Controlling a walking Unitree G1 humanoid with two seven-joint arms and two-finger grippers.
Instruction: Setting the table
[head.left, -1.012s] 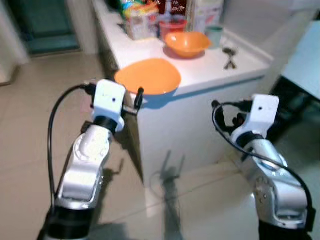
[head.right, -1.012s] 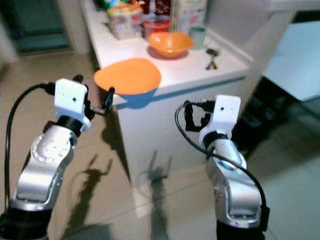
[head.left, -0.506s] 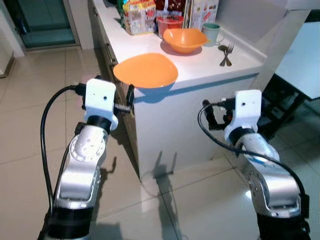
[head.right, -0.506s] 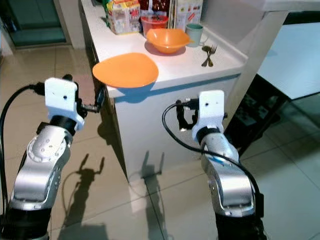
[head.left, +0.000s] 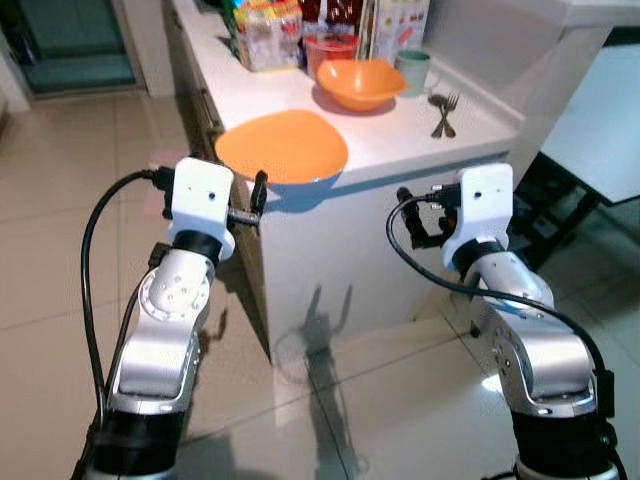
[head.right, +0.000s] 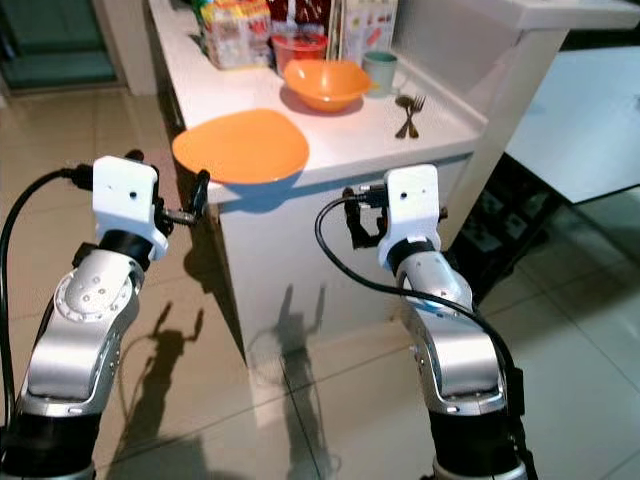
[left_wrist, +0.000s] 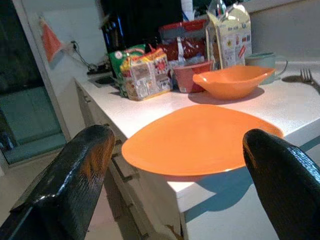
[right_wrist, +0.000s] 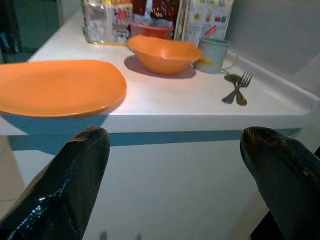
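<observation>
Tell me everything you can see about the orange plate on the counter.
The orange plate is a flat, rounded dish of irregular outline, plain and matte like plastic, with nothing on it. It lies level at the near corner of the white counter, its edge jutting slightly past the counter edge. The orange bowl sits behind it, apart. The left gripper is open in front of it, not touching.

We see sharp, evenly lit head views with arm shadows on the glossy floor (head.left: 330, 400), while our wrist views run dimmer.
</observation>
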